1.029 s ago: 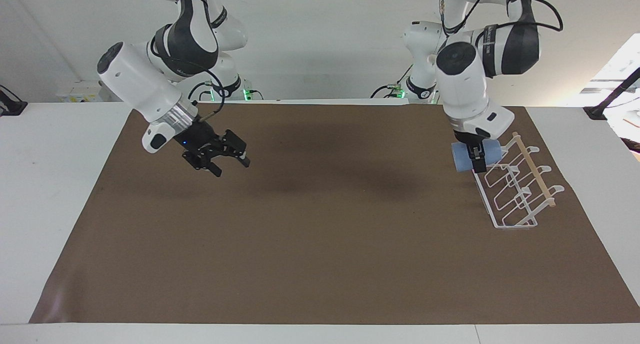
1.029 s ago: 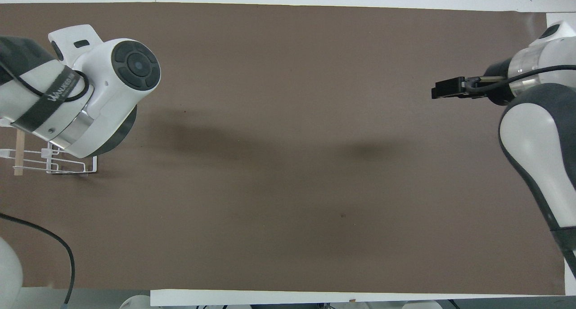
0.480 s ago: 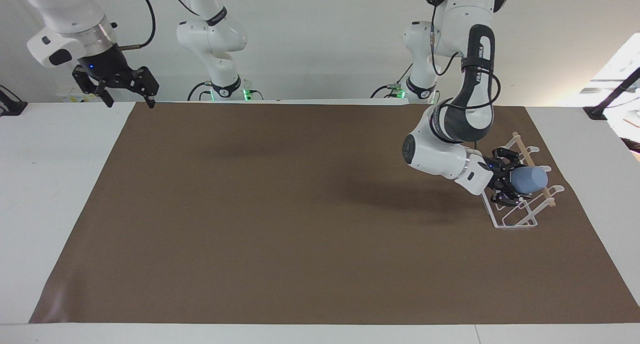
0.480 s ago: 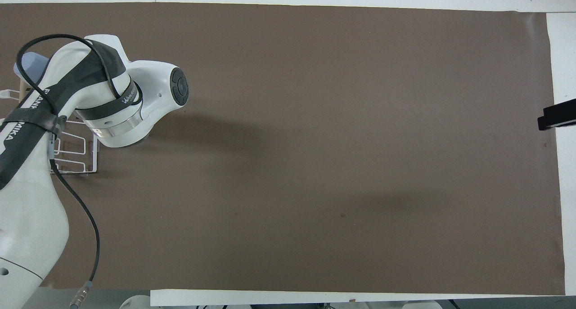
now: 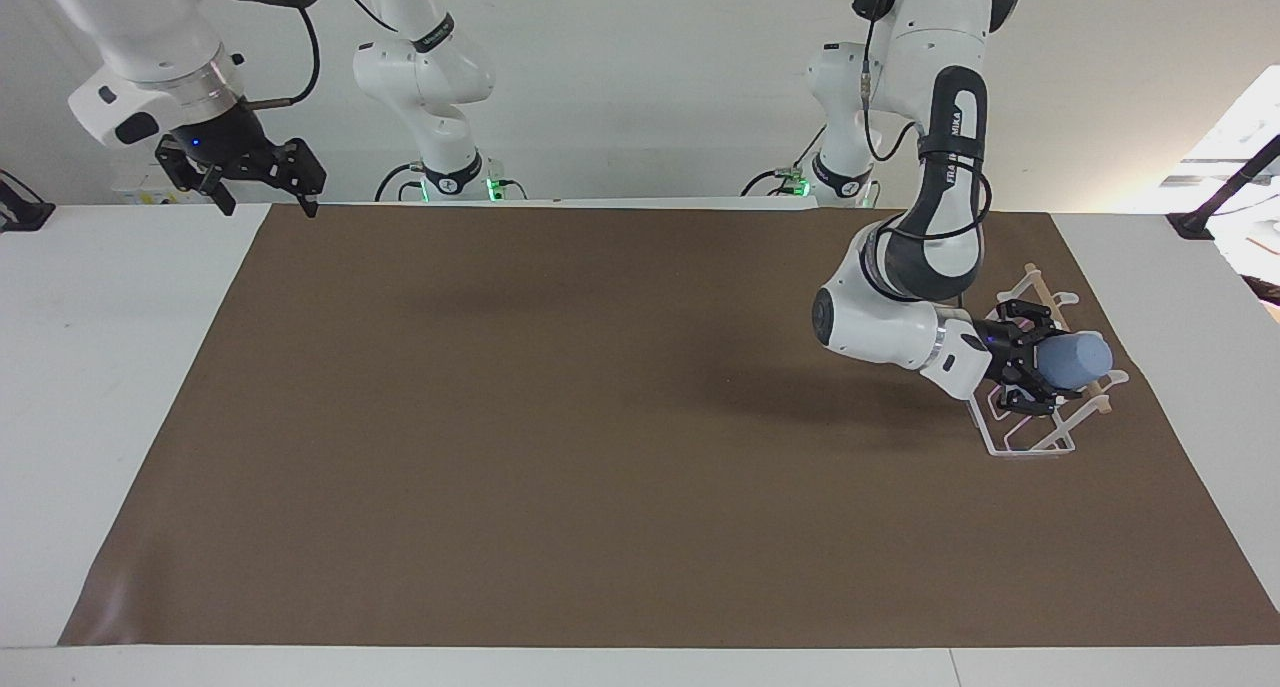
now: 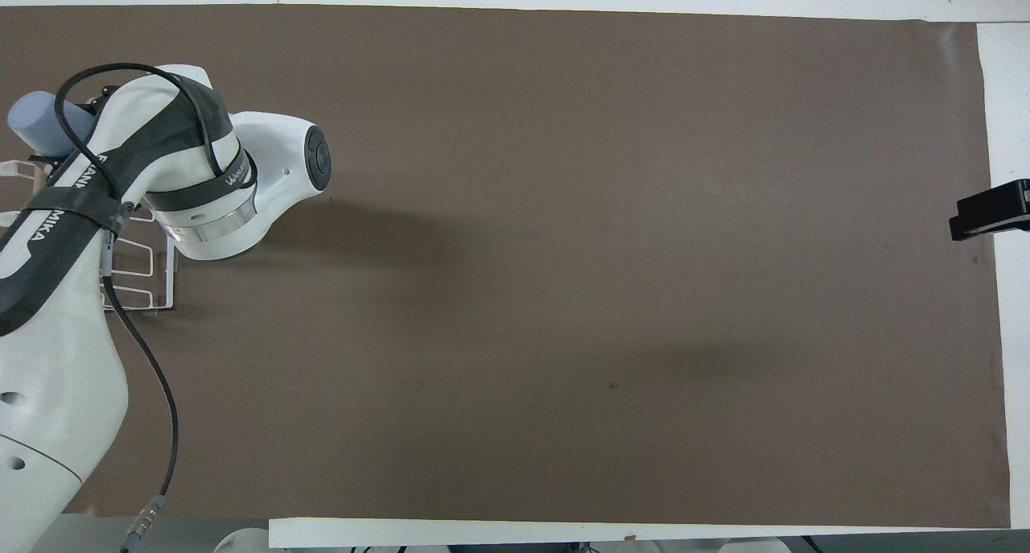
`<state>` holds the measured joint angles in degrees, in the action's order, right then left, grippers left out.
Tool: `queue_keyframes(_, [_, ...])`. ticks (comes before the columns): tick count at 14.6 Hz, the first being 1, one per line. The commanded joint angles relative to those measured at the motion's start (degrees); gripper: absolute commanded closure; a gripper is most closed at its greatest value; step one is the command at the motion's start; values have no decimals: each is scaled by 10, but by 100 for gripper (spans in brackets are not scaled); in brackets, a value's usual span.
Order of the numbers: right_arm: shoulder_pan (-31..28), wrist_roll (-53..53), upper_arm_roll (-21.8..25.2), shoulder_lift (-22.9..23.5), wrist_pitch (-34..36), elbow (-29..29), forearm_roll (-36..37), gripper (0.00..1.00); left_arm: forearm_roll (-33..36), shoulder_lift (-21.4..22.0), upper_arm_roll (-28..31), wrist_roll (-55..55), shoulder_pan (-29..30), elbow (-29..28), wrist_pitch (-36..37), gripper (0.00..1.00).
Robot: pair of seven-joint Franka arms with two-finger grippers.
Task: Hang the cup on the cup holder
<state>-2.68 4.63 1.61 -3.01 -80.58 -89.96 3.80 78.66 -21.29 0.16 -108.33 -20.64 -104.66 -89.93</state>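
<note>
Reaching low from its base, the left hand (image 5: 1035, 370) pinches the light blue cup (image 5: 1074, 361) between its fingers, holding it on its side over the white wire cup holder (image 5: 1030, 437). The cup is clear of the holder's wooden rod (image 5: 1045, 297), its closed end pointing away from the hand. The holder stands just below the hand on the brown surface (image 5: 620, 447). The right hand (image 5: 262, 177) waits raised over the middle of the surface's edge at its own end, fingers spread.
</note>
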Motion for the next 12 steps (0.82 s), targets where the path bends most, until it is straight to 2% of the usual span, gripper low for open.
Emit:
queue_keyframes(1, [0, 3, 8, -9, 15, -7, 10, 0, 22, 3, -2, -12, 15, -9, 5, 100])
queue_keyframes(11, [0, 6, 18, -14, 19, -8, 0, 0, 26, -10, -3, -97, 24, -51, -19, 100])
queue_keyframes(12, [0, 6, 18, -14, 19, -9, 0, 0, 26, -10, -4, -97, 24, -51, -24, 92])
